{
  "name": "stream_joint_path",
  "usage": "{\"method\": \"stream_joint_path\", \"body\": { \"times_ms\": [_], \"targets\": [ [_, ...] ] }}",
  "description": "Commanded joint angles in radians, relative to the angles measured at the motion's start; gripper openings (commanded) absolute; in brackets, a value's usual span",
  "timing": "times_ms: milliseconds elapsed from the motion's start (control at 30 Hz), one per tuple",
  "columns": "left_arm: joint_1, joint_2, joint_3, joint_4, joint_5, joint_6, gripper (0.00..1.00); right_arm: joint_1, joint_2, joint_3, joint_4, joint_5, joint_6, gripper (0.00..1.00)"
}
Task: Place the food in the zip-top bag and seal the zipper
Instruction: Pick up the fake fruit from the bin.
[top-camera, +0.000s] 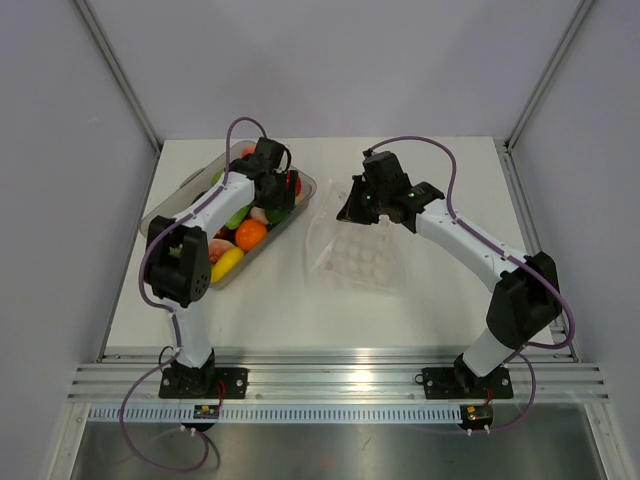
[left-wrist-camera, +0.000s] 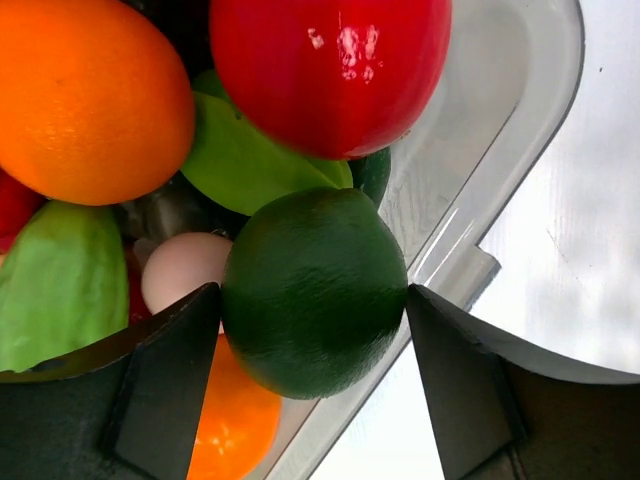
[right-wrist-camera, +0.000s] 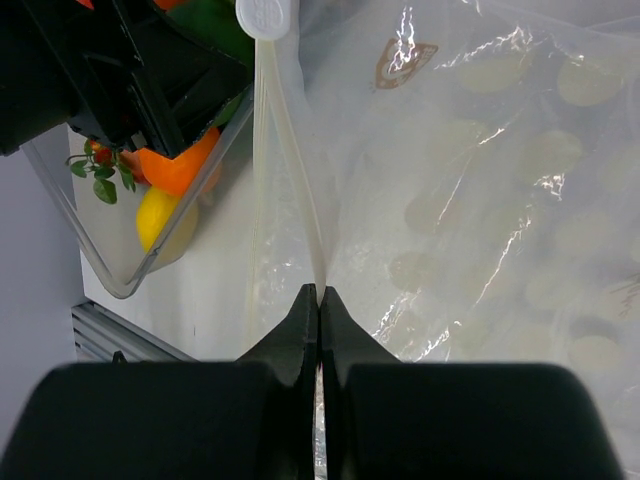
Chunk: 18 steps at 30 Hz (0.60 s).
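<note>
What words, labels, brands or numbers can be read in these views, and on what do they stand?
No legible text in any view.
On the zip-top bag: a brown shield-shaped mark, any lettering too blurred to read.
On the small board at the left arm's base: markings too small to read.

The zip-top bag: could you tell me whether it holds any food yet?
Empty: only the white tabletop shows through the floppy transparent zip-top bag; the glossy toy food lies in the rigid clear tray.
</note>
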Motion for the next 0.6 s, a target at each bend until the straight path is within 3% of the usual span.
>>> {"method": "stream_joint_path", "body": {
  "times_ms": [0, 167, 233, 400, 567],
  "targets": [
    [0.002, 0.025, 0.050, 0.015, 0.037, 0.016, 0.71, 0.015, -0.041, 0.001, 0.008, 0.018, 0.009, 0.00],
    [0.002, -0.001, 0.044, 0.011, 0.036, 0.015, 0.54, 0.018, -0.040, 0.000, 0.008, 0.023, 0.011, 0.00],
    [0.002, -0.021, 0.042, 0.000, 0.024, 0.009, 0.42, 0.020, -0.040, 0.001, 0.005, 0.023, 0.011, 0.00],
    [0.002, -0.170, 0.009, 0.008, 0.016, -0.008, 0.33, 0.024, -0.032, 0.005, 0.006, 0.024, 0.009, 0.00],
    [0.002, -0.282, -0.011, 0.006, 0.140, -0.011, 0.16, 0.034, 0.000, 0.024, 0.009, 0.023, 0.011, 0.00]
  ]
}}
